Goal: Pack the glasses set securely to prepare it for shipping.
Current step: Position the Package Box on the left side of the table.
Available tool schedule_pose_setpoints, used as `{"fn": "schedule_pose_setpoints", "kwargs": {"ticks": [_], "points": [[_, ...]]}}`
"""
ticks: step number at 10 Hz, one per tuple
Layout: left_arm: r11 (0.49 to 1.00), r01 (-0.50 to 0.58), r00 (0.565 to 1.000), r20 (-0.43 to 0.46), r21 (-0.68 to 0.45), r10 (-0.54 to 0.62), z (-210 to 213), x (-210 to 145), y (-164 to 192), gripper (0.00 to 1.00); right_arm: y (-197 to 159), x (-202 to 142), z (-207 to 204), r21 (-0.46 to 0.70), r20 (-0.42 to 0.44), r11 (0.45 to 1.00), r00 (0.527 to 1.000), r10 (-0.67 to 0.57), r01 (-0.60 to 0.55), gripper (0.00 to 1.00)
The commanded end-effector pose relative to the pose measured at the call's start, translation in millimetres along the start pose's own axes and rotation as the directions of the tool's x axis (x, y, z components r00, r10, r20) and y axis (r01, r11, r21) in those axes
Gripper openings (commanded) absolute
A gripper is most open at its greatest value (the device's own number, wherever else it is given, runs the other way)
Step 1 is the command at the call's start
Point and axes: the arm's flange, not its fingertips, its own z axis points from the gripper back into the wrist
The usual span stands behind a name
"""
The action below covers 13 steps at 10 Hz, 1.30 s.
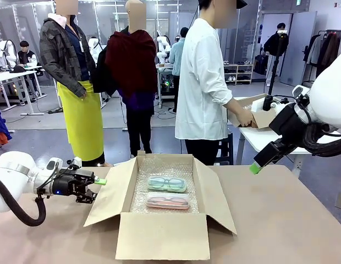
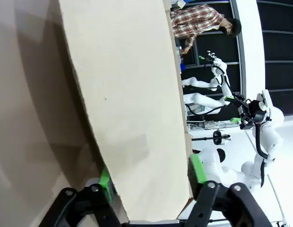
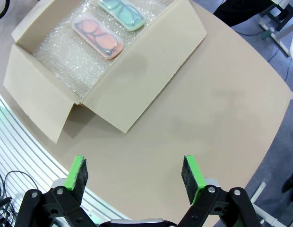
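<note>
Front view: across the desk [image 1: 280, 209], facing the box [image 1: 159, 234]. Left wrist view: pressed right against a box flap [image 2: 132, 109]. Right wrist view: high up, looking down on the same box.

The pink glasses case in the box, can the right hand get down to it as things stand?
Probably yes: the pink glasses case lies uncovered in the open cardboard box, and the right hand hangs open above bare table.

We see bright, even overhead light, with soft shadows under the cardboard box [image 1: 159, 234] flaps on the table [image 1: 280, 220]. The bubble wrap [image 1: 140, 195] glints faintly. Both wrist views bend straight lines near their edges, and the near flap [image 2: 132, 109] looks slightly soft.
</note>
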Motion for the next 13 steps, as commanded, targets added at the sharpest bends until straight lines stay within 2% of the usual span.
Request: {"fn": "schedule_pose_setpoints", "kwargs": {"ticks": [1,2,3,5,8,10,11,13], "points": [[0.999,-0.004,1.000,-0.005,-0.050,0.004,6,-2,-2,0.00,0,0,-1,-0.011,0.006,1.000,1.000,0.002,-0.002,1.00],[0.998,0.012,1.000,-0.006,-0.063,-0.012,9,-8,-7,0.00,0,0,-1,-0.011,0.006,1.000,1.000,0.002,-0.002,1.00],[0.996,0.028,1.000,-0.002,-0.080,-0.028,12,-11,-12,0.15,0,0,-1,-0.011,0.006,1.000,1.000,0.002,-0.002,1.00],[0.995,0.047,0.999,-0.007,-0.092,-0.048,15,-15,-19,0.00,0,0,-1,-0.011,0.006,1.000,1.000,0.002,-0.002,1.00],[0.992,0.049,0.999,-0.017,-0.119,-0.051,17,-18,-21,0.00,0,0,-1,-0.011,0.006,1.000,1.000,0.002,-0.002,1.00],[0.997,0.017,0.999,-0.038,-0.076,-0.020,9,-16,-11,0.00,0,0,-1,-0.011,0.006,1.000,1.000,0.002,-0.002,1.00],[0.995,0.026,1.000,-0.009,-0.099,-0.027,12,-9,-17,0.00,0,0,-1,-0.011,0.006,1.000,1.000,0.002,-0.002,1.00],[0.995,0.026,1.000,-0.009,-0.099,-0.027,12,-9,-17,0.00,0,0,-1,-0.011,0.006,1.000,1.000,0.002,-0.002,1.00]]}}
